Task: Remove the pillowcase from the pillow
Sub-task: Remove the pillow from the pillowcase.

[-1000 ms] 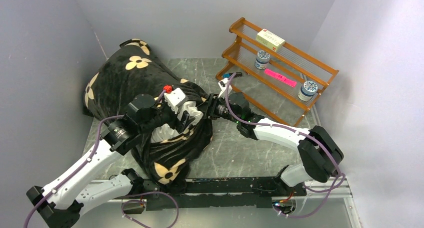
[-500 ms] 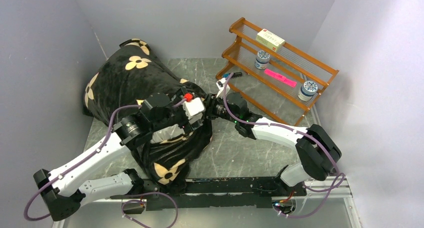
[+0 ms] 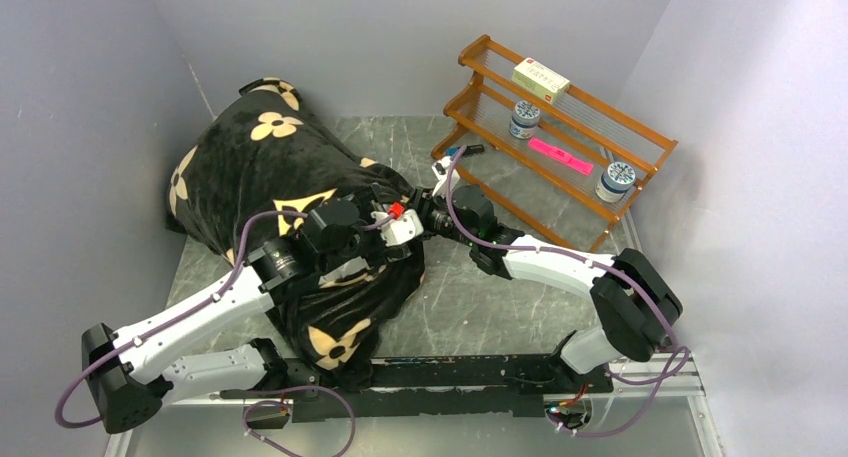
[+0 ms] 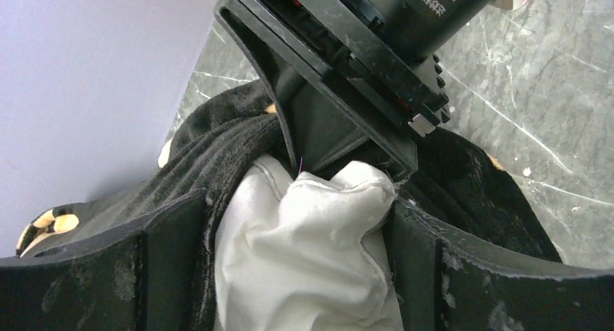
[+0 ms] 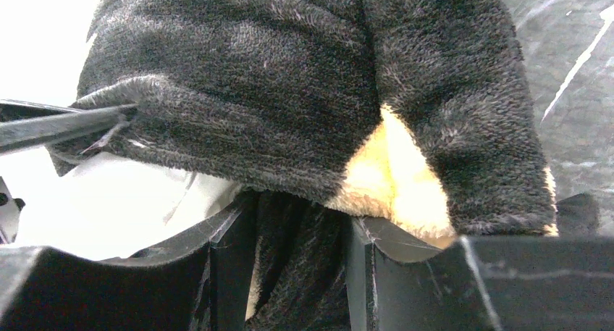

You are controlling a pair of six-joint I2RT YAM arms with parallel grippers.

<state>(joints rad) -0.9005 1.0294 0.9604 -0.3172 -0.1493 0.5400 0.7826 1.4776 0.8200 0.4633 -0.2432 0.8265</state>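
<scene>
The black flowered pillowcase lies bunched at the left of the table, up against the wall. Its open mouth faces the middle of the table. My right gripper is part open at the plush hem of the pillowcase, with black fabric lying between its fingers. A corner of the white pillow pokes out of the pillowcase. My left gripper stands open around that corner, which fills the gap between its fingers. The right gripper's black body is just beyond it. White pillow also shows under the hem.
A wooden two-tier rack stands at the back right, holding a box, two jars and a pink strip. Grey walls close in on the left and back. Marble tabletop lies bare between the arms.
My left arm has shifted slightly and dipped a little beside the right gripper, and its jaws have spread wider. The right arm has stayed in place.
</scene>
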